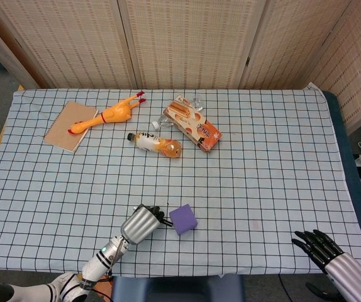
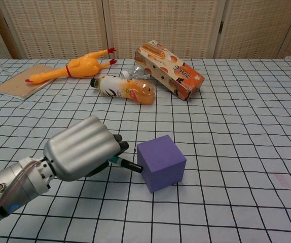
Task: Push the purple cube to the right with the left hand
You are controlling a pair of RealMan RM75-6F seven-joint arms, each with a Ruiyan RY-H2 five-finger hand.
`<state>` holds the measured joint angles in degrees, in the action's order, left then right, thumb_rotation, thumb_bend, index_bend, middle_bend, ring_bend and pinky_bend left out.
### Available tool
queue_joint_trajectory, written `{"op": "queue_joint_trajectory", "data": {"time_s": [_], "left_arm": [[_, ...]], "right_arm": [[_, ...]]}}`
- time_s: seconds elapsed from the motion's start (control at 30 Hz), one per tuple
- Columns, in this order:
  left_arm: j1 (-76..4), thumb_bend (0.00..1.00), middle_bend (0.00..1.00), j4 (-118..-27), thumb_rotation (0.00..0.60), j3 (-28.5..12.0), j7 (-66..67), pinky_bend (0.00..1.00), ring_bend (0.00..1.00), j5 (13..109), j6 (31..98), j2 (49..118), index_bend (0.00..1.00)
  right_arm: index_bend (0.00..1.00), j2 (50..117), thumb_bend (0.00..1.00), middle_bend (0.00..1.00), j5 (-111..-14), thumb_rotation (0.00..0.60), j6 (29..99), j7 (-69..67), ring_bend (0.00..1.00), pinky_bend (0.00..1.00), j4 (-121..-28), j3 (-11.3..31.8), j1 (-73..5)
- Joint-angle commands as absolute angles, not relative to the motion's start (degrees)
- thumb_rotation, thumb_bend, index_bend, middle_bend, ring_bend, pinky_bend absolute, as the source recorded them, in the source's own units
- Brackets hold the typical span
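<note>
The purple cube [image 1: 183, 219] [image 2: 161, 162] sits on the checked cloth near the table's front edge, turned slightly askew. My left hand [image 1: 141, 224] [image 2: 79, 148] is right beside it on its left, fingers curled in, with the dark end of a marker touching the cube's left face. It holds the marker. My right hand [image 1: 324, 250] rests off the front right corner of the table with its dark fingers spread; only the head view shows it.
At the back lie a rubber chicken [image 1: 106, 116] [image 2: 70, 68], a brown notebook [image 1: 68, 125] [image 2: 17, 83], an orange-labelled bottle [image 1: 156, 144] [image 2: 124, 89], a clear plastic bottle [image 2: 135, 74] and an orange snack box [image 1: 192, 123] [image 2: 170, 70]. Bare cloth stretches to the cube's right.
</note>
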<state>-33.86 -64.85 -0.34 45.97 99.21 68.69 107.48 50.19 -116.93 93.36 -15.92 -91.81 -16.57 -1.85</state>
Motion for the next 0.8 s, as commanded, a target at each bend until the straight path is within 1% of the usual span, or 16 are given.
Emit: {"op": "queue_joint_trajectory", "data": {"time_s": [0.03, 0.43, 0.8], "left_arm": [[-34.5, 0.55, 0.81, -63.8, 0.6, -0.9, 45.6, 0.95, 0.81, 99.2, 68.7, 108.8, 0.81], [-37.9, 0.56, 0.81, -60.0, 0.6, -3.6, 44.5, 0.95, 0.81, 97.7, 66.4, 112.6, 0.81], [-41.5, 0.56, 0.81, -54.7, 0.6, -5.1, 42.8, 0.95, 0.81, 96.2, 63.7, 117.8, 0.8]], "right_arm": [[0.0, 50.1, 0.15, 0.0, -116.9, 0.6, 93.6, -16.2, 0.0, 0.0, -91.7, -16.5, -1.8], [0.0, 49.6, 0.15, 0.0, -115.9, 0.6, 94.7, -18.0, 0.0, 0.0, -91.2, -16.1, -1.4], [0.0, 49.0, 0.15, 0.0, -114.4, 0.6, 94.6, -20.2, 0.0, 0.0, -90.9, -15.6, -1.5]]}}
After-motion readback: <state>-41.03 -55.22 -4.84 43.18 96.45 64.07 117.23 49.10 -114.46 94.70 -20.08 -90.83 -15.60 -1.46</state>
